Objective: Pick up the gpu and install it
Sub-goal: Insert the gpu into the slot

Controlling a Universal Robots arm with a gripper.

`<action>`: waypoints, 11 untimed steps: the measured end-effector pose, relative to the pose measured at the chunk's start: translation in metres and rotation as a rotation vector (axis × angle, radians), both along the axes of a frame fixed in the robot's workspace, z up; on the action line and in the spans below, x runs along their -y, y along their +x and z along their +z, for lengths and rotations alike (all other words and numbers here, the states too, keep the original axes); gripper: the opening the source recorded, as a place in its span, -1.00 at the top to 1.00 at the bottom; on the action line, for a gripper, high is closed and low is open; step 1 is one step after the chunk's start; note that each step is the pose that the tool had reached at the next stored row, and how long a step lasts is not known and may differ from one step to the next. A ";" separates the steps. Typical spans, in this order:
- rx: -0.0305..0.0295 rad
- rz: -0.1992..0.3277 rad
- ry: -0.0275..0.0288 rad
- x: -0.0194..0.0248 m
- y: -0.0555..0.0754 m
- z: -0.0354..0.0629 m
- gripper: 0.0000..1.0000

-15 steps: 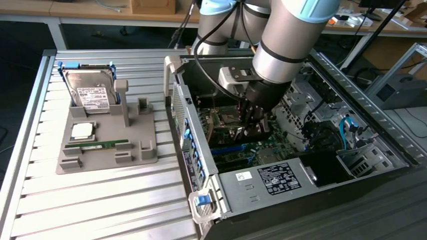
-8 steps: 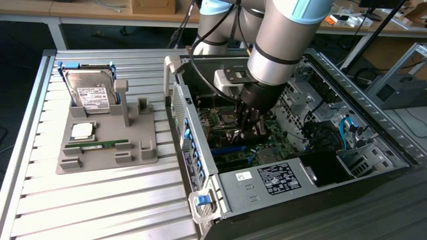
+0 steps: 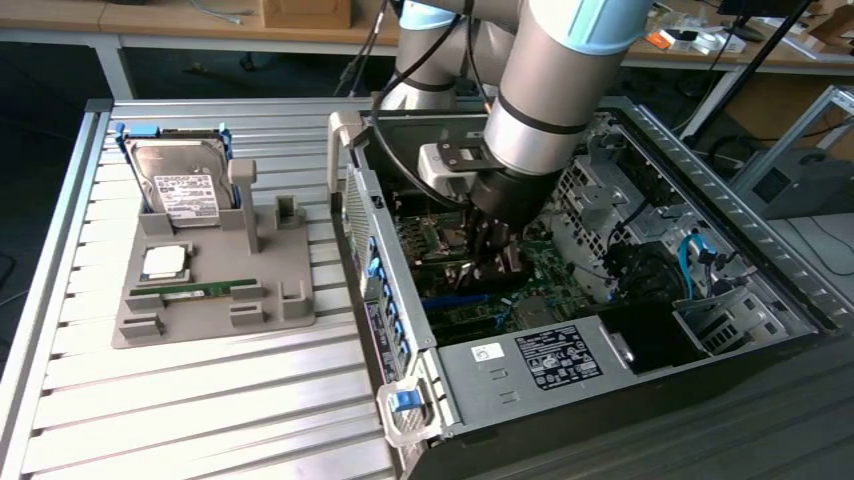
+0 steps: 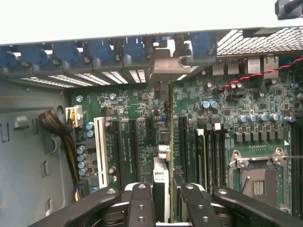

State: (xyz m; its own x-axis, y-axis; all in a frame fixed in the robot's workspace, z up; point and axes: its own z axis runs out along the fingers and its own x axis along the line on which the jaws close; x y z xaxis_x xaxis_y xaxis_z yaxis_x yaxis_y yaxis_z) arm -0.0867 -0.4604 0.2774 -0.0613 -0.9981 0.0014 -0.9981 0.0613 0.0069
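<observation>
- Wrist view: the gripper [image 4: 171, 201] has its two fingers [image 4: 140, 203] clamped on the gpu [image 4: 166, 142], seen edge-on and standing upright over the motherboard [image 4: 222, 113], with its silvery bracket [image 4: 165, 66] up at the rear wall of the case.
- Exterior view puts the gripper [image 3: 497, 262] deep inside the open computer case [image 3: 400, 320], so the pick-up looks done and the card is already carried to the board.
- My judgement is that the install is in its last stretch: the card lines up with one of the long expansion slots, but I cannot tell whether its edge is fully seated or only resting above the slot.
- Since the jaws are grasping the card, letting go is not yet done.
- Counts in the wrist view: one gpu, one white slot [image 4: 100, 151], several dark slots beside it whose exact number I cannot tell, one bare processor socket [image 4: 258, 182].
- Counts in the exterior view, on the grey parts tray [image 3: 214, 325] to the exterior view's left of the case: one hard drive [image 3: 180, 185], one processor chip [image 3: 166, 262], one narrow memory stick [image 3: 194, 288].
- One arm, one gripper.
</observation>
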 end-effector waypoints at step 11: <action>0.0002 0.000 0.0000 -0.0009 -0.006 -0.0050 0.47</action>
